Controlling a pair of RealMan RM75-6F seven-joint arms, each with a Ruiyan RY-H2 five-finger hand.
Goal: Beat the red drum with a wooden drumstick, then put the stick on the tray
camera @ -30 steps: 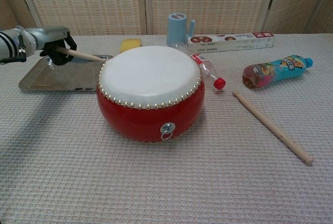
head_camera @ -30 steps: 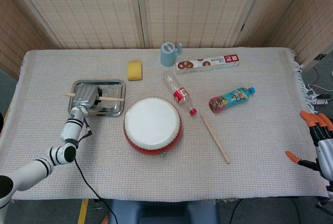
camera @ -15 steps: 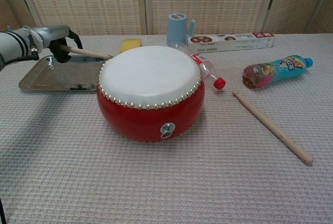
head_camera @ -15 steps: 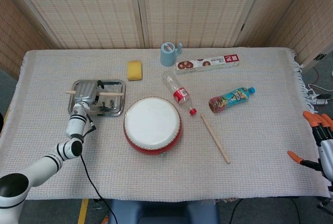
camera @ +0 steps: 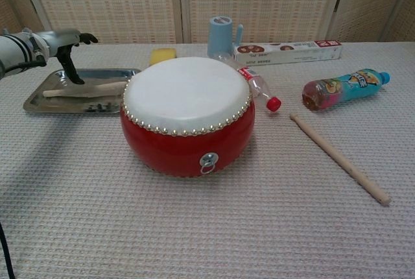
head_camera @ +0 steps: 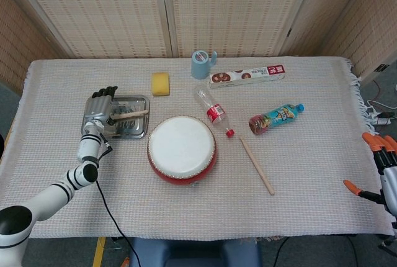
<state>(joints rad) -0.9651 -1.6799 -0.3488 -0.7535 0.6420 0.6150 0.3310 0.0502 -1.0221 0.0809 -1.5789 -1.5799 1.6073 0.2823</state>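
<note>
1. Head view, looking down: a counter point(head_camera: 310, 174) covered in a pale woven cloth stands in front of woven screens. A red drum point(head_camera: 182, 149) with a white skin sits near the middle, toward the front edge.
2. Left of the drum lies a shiny metal tray point(head_camera: 138, 100). A wooden drumstick point(head_camera: 131, 113) lies flat across it, its tip pointing toward the drum.
3. The left hand point(head_camera: 100, 107) is over the tray's left end with its fingers spread apart and holding nothing; the stick's near end is hidden beneath it in this view.
4. The right hand point(head_camera: 383, 171) shows only at the far right edge, off the cloth, well away from everything. Orange fingertips are spread and it holds nothing.
5. A second wooden stick point(head_camera: 257, 165) lies slanted on the cloth to the right of the drum. Behind the drum lie a clear bottle point(head_camera: 213, 111) with a red cap, a colourful drink bottle point(head_camera: 276, 118), a yellow sponge point(head_camera: 160, 83), a blue cup point(head_camera: 200, 64) and a long snack box point(head_camera: 247, 76).
6. Chest view, low and from the front: the drum point(camera: 187, 115) fills the centre. Behind it to the left the tray point(camera: 39, 100) holds the drumstick point(camera: 84, 88), lying loose.
7. The left hand point(camera: 63, 42) is raised above the tray, fingers apart, one dark finger reaching down toward the stick; contact cannot be told.
8. The second stick point(camera: 339, 157) lies to the right of the drum.
</note>
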